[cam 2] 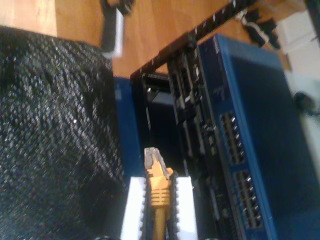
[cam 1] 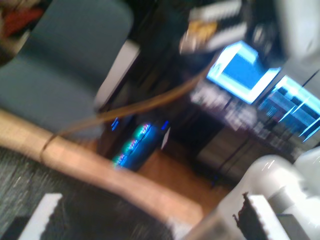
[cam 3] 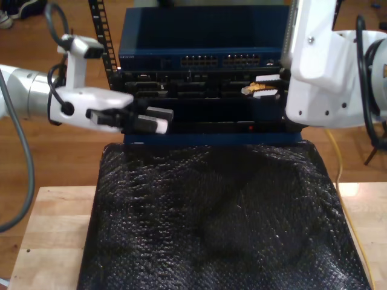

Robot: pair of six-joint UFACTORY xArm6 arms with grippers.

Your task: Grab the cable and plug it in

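Grab is done; I'm carrying the plug away from the rack. My second gripper (cam 2: 159,202) is clenched on the cable (cam 2: 158,187) just behind its clear plug, boot pinched between the white fingers (cam 2: 132,210), plug tip sticking out ahead. In the exterior view that gripper is at the view's right, holding the plug in front of the dark rack unit (cam 3: 199,87) under the blue switch (cam 3: 202,36), apart from the face, not seated.

My first gripper (cam 3: 158,121) is at the exterior view's left, near the rack front, fingers apart, nothing in them. Its wrist view is motion-blurred; a brownish strand crosses it, probably the cable, can't confirm.

Next move, my judgement: carry the plug away from the rack, down over the black mat. I can't tell which port is the target. Risk later: plug tilted in the grip, catching on a port edge.

Count: one cable, one plug, one blue switch with two port blocks (cam 3: 199,60), one black mat (cam 3: 217,217) on the wooden surface (cam 3: 54,235), two grippers.
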